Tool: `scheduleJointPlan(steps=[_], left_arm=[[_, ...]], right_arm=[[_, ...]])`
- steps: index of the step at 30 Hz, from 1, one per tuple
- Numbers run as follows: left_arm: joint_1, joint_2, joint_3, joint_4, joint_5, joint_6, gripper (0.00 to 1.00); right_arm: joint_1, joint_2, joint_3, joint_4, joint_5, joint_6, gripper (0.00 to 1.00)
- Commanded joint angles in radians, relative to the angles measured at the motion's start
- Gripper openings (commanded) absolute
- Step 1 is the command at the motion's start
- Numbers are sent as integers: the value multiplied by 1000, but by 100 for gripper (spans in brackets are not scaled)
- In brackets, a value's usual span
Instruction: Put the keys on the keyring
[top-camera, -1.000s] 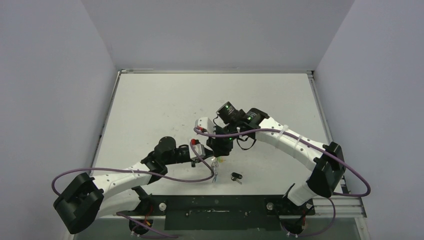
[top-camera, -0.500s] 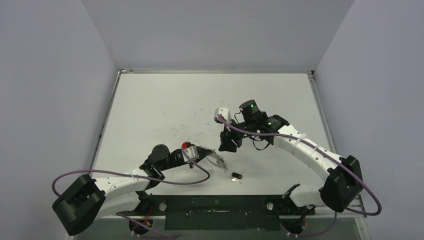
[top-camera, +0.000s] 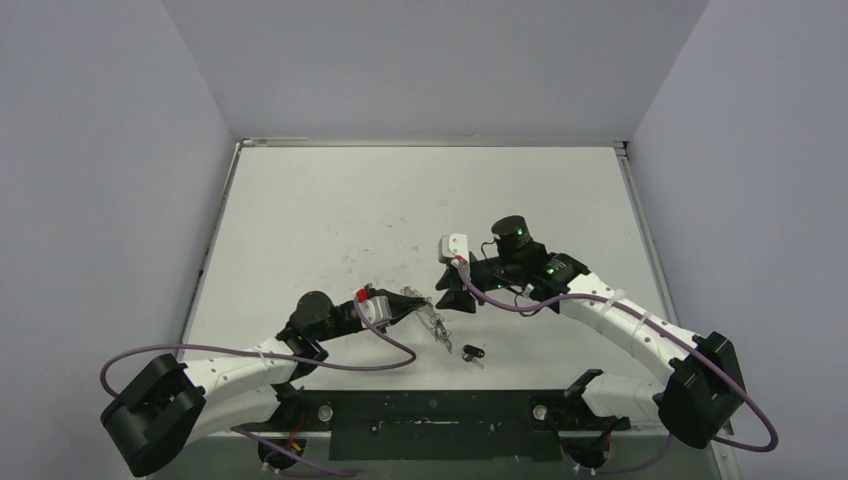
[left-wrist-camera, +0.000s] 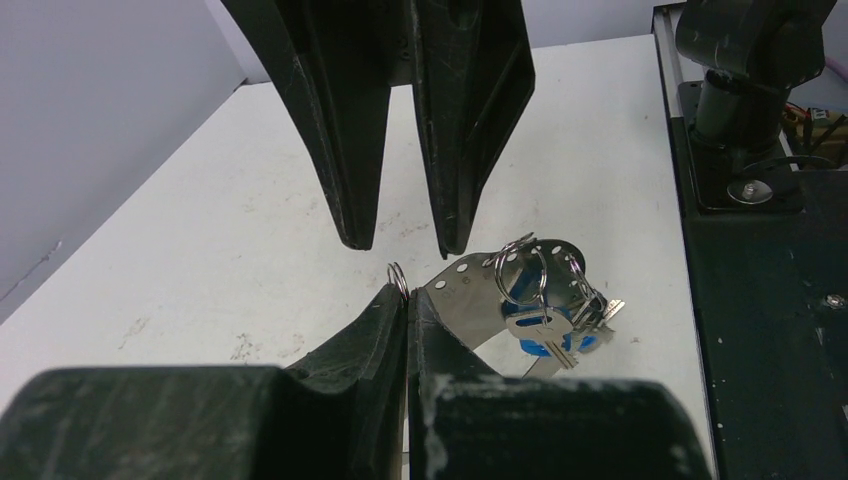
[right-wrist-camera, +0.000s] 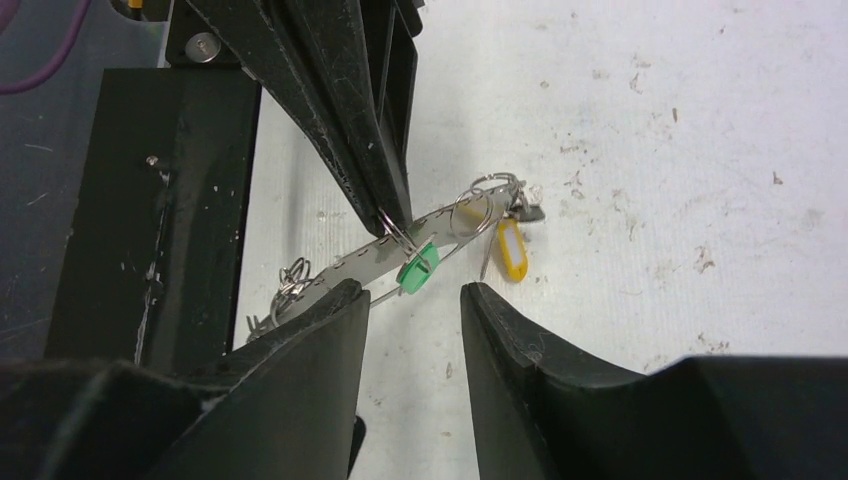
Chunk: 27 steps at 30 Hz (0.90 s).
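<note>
My left gripper (top-camera: 408, 300) (left-wrist-camera: 407, 292) is shut on the keyring (left-wrist-camera: 470, 292), a silvery perforated band. It pinches the band beside a small split ring (left-wrist-camera: 397, 274). Keys hang from the band: a blue-tagged one (left-wrist-camera: 545, 318), a green-tagged one (right-wrist-camera: 418, 266) and a yellow-tagged one (right-wrist-camera: 511, 248). A black-headed key (top-camera: 472, 352) lies loose on the table, right of the band's low end. My right gripper (top-camera: 447, 297) (right-wrist-camera: 412, 292) faces the left one from the right. It stands open, just short of the green tag, with nothing between its fingers.
A black mounting plate (top-camera: 430, 410) runs along the near table edge, close to the hanging keys. Purple cables (top-camera: 250, 350) loop off both arms. Grey walls enclose the white, scuffed table (top-camera: 330, 210) on three sides.
The right gripper has risen a little and turned, staying close to the left one. The left gripper has lifted its keyring a little, staying shut.
</note>
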<state>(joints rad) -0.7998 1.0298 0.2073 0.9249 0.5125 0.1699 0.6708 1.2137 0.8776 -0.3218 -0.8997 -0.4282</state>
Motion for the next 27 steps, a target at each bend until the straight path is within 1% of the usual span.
scheduleJointPlan(steps=[1, 4, 9, 20, 23, 27], left_arm=[[-7, -27, 12, 83, 37, 6, 0], [-6, -26, 15, 83, 42, 2, 0], [-6, -26, 17, 83, 42, 2, 0], [-6, -25, 21, 85, 44, 1, 0], [-6, -24, 21, 85, 43, 1, 0], [-6, -25, 23, 82, 46, -1, 0]], right_arm=[[-2, -13, -8, 110, -57, -40, 39], [-2, -4, -8, 134, -65, -32, 37], [0, 10, -6, 153, -102, -27, 31], [6, 35, -23, 165, -153, -42, 30], [7, 57, -22, 165, -163, -49, 23], [14, 70, -20, 172, -166, -49, 23]])
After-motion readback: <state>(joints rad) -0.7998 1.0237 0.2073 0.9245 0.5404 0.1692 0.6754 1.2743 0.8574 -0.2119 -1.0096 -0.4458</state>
